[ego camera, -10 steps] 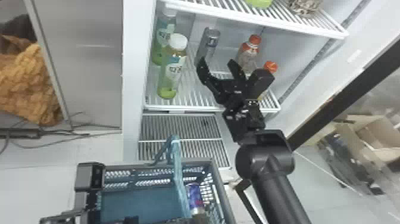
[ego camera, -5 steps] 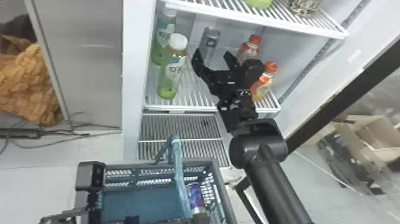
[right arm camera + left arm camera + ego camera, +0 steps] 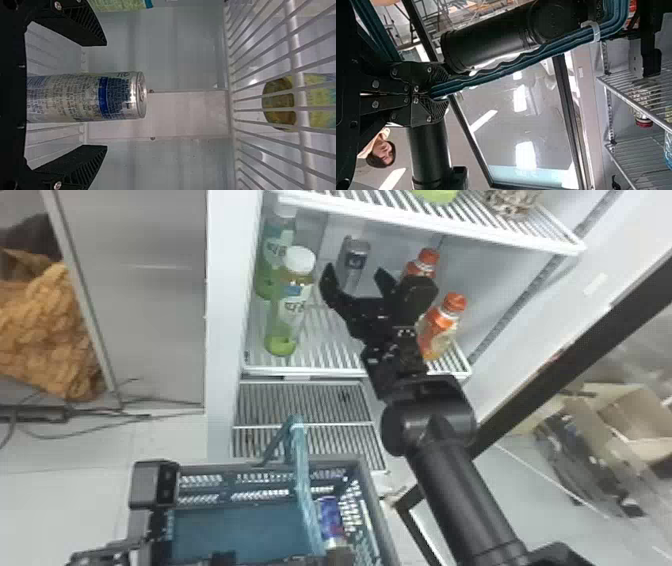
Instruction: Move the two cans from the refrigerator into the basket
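My right gripper (image 3: pixel 354 277) is open inside the refrigerator in the head view, just in front of a silver can (image 3: pixel 354 260) standing on the middle shelf. In the right wrist view that can (image 3: pixel 83 97) lies between the spread fingers of the right gripper (image 3: pixel 105 95), with a gap to each. A blue and silver can (image 3: pixel 331 520) is inside the basket (image 3: pixel 377 515) at the bottom of the head view. My left gripper (image 3: pixel 433 94) is shut on the blue basket handle (image 3: pixel 514 65) in the left wrist view.
Green bottles (image 3: pixel 287 310) stand left of the right gripper, orange-capped bottles (image 3: pixel 436 327) beside it on the right. The upper shelf (image 3: pixel 390 220) hangs above. The refrigerator's open door frame (image 3: pixel 565 360) slants along the right of the arm.
My right gripper has swung left in the head view, away from the orange-capped bottles, and now lines up with the silver can. The basket has stayed put.
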Motion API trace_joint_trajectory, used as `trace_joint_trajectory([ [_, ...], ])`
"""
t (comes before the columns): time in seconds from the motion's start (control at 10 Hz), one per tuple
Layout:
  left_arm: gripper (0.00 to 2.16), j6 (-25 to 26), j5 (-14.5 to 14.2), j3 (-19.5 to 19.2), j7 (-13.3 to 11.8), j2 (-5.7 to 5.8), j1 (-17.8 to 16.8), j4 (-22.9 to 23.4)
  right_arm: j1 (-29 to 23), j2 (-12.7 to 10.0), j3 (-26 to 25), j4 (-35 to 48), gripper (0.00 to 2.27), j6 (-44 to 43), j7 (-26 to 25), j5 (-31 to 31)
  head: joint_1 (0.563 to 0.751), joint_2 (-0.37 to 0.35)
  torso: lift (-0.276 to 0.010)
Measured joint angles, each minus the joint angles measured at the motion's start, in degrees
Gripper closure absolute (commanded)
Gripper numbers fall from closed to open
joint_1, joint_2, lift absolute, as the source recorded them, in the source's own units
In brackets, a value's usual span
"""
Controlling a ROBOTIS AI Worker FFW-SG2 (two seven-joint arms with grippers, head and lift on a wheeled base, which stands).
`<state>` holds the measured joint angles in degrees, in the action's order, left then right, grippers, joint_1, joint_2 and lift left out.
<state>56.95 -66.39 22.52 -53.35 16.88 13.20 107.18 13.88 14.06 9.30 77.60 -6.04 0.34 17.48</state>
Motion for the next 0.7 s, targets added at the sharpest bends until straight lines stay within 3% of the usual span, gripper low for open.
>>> trace_joint_trajectory([
  [0.7,1.19,-0.2,-0.8,0.9,0.0,0.03,-0.7,-0.5,5.2,0.6,3.1,-3.9,0.12,5.0,-1.7,-0.3,0.695,-0.350,-0.276],
])
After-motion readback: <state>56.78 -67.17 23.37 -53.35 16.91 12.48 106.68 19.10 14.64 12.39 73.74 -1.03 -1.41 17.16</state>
